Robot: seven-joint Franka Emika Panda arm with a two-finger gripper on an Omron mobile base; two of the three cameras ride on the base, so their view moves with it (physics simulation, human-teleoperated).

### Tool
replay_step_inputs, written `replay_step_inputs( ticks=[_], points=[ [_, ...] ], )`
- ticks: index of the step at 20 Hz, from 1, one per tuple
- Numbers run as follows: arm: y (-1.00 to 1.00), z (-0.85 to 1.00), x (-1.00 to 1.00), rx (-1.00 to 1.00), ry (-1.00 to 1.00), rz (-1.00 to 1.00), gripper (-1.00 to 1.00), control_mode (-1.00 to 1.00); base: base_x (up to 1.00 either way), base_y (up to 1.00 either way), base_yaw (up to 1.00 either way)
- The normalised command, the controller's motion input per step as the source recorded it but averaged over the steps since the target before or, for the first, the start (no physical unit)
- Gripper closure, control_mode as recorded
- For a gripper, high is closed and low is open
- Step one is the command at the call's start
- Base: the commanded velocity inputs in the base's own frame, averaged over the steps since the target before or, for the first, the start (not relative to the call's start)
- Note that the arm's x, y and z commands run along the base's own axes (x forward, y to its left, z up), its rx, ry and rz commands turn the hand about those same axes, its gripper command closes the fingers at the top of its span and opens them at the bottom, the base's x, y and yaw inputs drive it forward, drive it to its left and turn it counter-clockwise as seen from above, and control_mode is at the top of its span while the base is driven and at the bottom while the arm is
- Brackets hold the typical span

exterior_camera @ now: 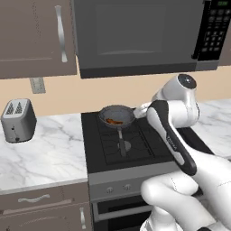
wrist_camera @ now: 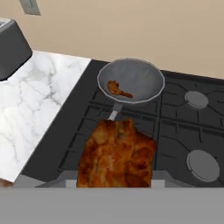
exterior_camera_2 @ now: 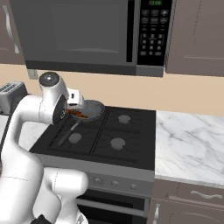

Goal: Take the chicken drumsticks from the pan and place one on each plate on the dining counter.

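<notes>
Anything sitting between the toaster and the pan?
No: left base view shows bare marble counter, then black stovetop, between the toaster and the pan.

The pan [wrist_camera: 131, 81] is dark grey with a paler metallic rim; the drumstick inside it [wrist_camera: 119, 89] is orange-brown. The near drumstick [wrist_camera: 117, 155] is mottled — rust, amber, dark brown patches. The stove [exterior_camera: 131, 140] is black, the worktop [wrist_camera: 39, 100] white marble with grey veins, the toaster [exterior_camera: 18, 119] silver-grey, the wall [wrist_camera: 131, 30] beige.
</notes>
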Motion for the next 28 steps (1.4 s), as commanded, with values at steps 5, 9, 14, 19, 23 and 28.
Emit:
replay_step_inputs(
  ticks=[5,9,14,19,23,28],
  points=[
    [-0.2,0.0,-1.0,-0.01,0.0,-0.01,1.0,-1.0,0.0,0.0,0.0],
    [-0.21,0.08,-0.98,-0.02,0.08,-0.02,1.0,-1.0,0.0,0.0,0.0],
    [-0.24,0.2,-0.8,-0.09,0.19,0.0,1.0,-1.0,0.0,0.0,0.0],
    [-0.06,0.01,-0.32,-0.14,0.07,0.0,1.0,-1.0,0.0,0.0,0.0],
    [0.0,0.0,0.0,0.0,0.0,0.0,1.0,-1.0,0.0,0.0,0.0],
    [0.0,0.0,0.0,0.0,0.0,0.0,1.0,-1.0,0.0,0.0,0.0]
  ],
)
